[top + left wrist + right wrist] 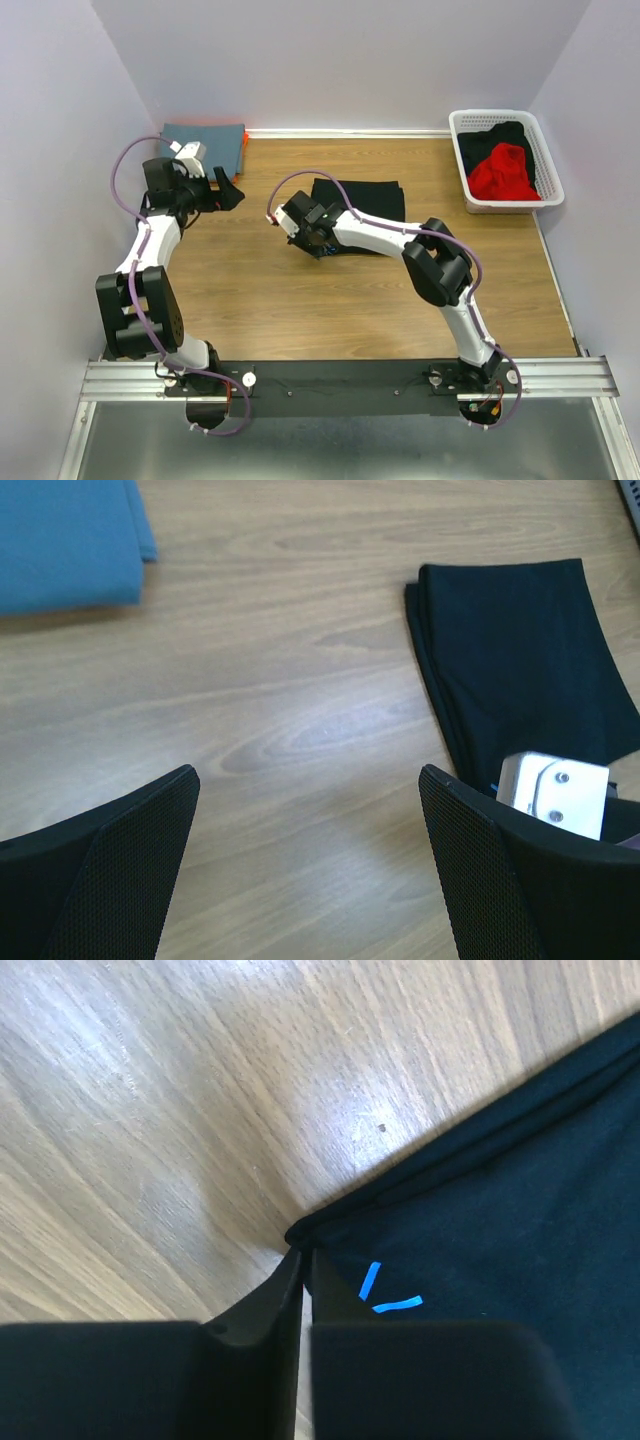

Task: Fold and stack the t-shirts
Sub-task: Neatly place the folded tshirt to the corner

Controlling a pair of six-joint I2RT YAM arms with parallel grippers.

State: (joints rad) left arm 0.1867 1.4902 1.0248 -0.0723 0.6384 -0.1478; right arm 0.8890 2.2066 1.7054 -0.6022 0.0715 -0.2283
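Observation:
A folded black t-shirt (pixel 368 203) lies mid-table; it also shows in the left wrist view (pixel 520 650) and the right wrist view (pixel 500 1180). My right gripper (pixel 312 242) is low at its near left corner, and its jaws (pixel 305 1256) are shut on that corner. A folded blue t-shirt (pixel 205 140) lies at the back left and also shows in the left wrist view (pixel 65 540). My left gripper (pixel 228 192) hovers between the two shirts, open and empty (pixel 308 776), over bare wood.
A white basket (pixel 548 150) at the back right holds a red garment (pixel 503 172) on dark cloth. Walls close in the table on the left, back and right. The right arm's white wrist (pixel 555 792) shows beside my left gripper's right finger.

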